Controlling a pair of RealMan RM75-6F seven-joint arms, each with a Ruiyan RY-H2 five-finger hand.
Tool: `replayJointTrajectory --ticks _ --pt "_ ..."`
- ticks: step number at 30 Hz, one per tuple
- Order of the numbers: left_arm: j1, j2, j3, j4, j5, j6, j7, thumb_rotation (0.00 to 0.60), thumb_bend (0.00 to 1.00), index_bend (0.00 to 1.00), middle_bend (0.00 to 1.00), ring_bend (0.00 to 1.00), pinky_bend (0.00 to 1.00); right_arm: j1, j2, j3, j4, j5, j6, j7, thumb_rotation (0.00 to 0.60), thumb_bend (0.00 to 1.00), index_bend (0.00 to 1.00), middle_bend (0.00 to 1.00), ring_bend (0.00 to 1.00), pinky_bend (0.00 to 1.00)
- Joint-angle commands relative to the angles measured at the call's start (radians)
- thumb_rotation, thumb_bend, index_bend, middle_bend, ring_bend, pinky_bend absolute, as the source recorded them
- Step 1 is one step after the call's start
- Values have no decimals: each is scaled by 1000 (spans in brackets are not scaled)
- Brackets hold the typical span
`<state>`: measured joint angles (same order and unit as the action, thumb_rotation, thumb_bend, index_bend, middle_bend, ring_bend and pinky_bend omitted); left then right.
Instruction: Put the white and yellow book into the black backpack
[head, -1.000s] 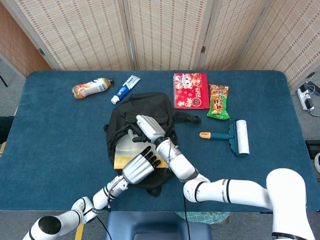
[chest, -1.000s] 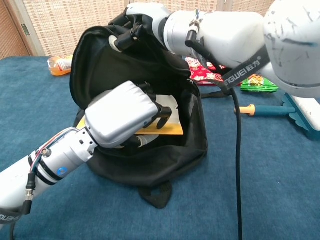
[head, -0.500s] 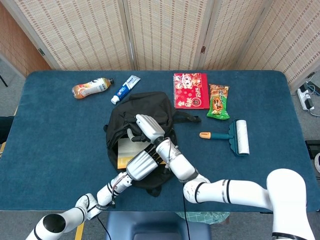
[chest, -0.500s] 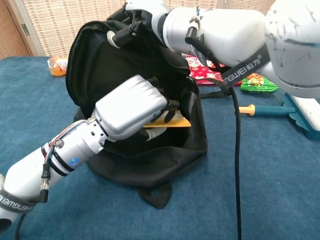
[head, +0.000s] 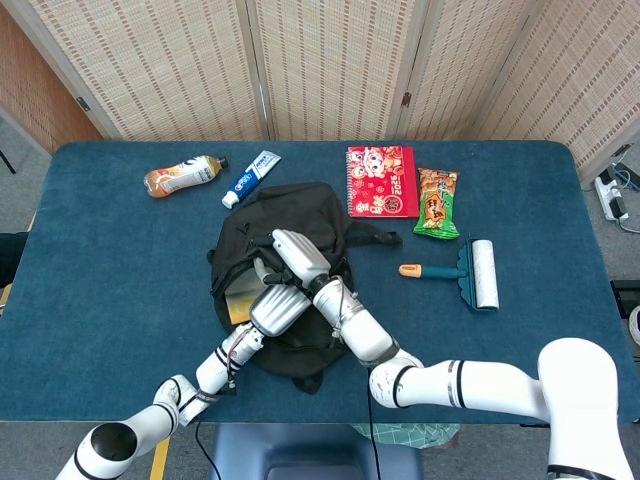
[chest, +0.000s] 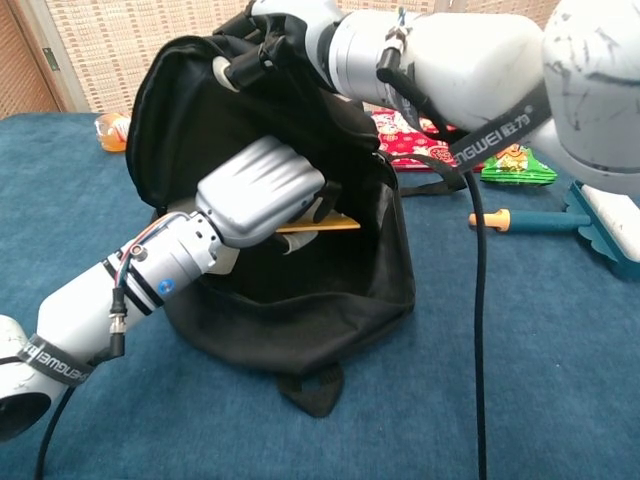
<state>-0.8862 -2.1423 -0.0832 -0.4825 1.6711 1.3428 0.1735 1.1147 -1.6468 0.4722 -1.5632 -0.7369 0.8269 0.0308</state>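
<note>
A dark blue cloth covers the counter (head: 100, 260), and pale woven folding screens (head: 330, 65) stand behind it. Along the far side lie an orange drink bottle (head: 180, 175), a blue-and-white tube (head: 250, 178), a red picture book (head: 382, 181) and a green-and-orange snack packet (head: 436, 203); a teal lint roller (head: 470, 272) with an orange handle sits to the right.

The black backpack (chest: 340, 290) lies in the middle of the counter with its mouth gaping toward the chest camera, the upper flap lifted high. The white and yellow book (chest: 318, 225) is already inside the opening — only a thin yellow edge shows in the chest view, held roughly level, and a sliver of yellow cover shows at the bag's left side from the head view.

The left hand (chest: 262, 190) reaches in through the mouth from the lower left, its silver back turned upward and its fingers (chest: 325, 195) curled around the book, gripping it. The right hand (chest: 272, 38) comes in from the upper right, above the bag, and its dark fingers (chest: 250, 62) are pinched on the rim of the flap, holding the opening up.
</note>
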Motion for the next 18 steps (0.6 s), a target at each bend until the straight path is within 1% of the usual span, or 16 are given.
replayJointTrajectory --ticks 1,6,9,12,13,16,18 --pt "-9 -4 -7 17 -9 -6 -6 600 590 675 714 597 411 -1 -1 -1 0 -2 -1 2 600 670 590 485 472 438" --pt "-23 -10 -20 45 -27 -13 -3 600 588 672 714 597 412 1 -6 2 5 -8 1 10 600 671 589 485 472 438" --pt "-23 -16 -25 44 -38 -14 10 600 558 656 714 596 409 1 -14 4 13 -14 11 10 600 673 587 483 472 438" --pt "-17 -23 -20 33 -36 14 26 600 446 591 698 597 410 3 -21 4 20 -16 19 7 600 672 583 483 472 437" --pt "-12 -27 -16 26 -34 27 31 600 392 558 684 596 409 3 -24 4 23 -17 23 7 600 672 583 483 472 437" --pt "-1 -39 -13 9 -31 61 49 600 229 474 625 587 402 3 -31 5 30 -18 31 6 600 670 581 481 471 437" --pt "6 -47 -16 -6 -34 82 64 600 152 425 583 573 396 3 -35 7 35 -18 37 4 600 670 578 481 471 437"
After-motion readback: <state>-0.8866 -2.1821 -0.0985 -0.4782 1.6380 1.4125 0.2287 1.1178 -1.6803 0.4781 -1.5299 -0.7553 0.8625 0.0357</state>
